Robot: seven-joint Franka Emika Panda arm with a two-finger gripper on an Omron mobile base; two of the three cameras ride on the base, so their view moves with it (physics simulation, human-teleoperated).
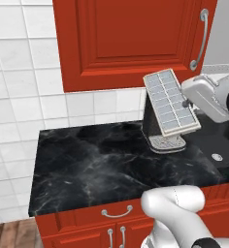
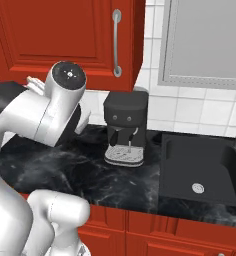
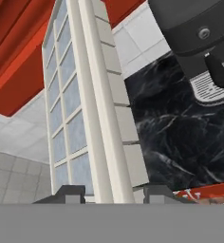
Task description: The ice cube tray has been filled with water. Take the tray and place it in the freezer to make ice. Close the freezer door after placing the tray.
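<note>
- My gripper [image 3: 111, 192] clamps one ice cube tray [image 1: 171, 100] by a long edge, one finger [image 3: 69, 193] on each side.
- The tray hangs tilted above the black counter [image 1: 102, 164], water [image 3: 78, 128] in its cells.
- One coffee machine [image 2: 125, 128] stands behind; one sink [image 2: 200, 167] beside; bare counter lies leftward.

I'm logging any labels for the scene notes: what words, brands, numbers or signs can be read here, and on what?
None: no readable text anywhere.
The coffee machine has only plain knobs, no brand.
The ice cube tray, held by the gripper, is unmarked.
The red cabinet doors and the sink bear no lettering.
</note>
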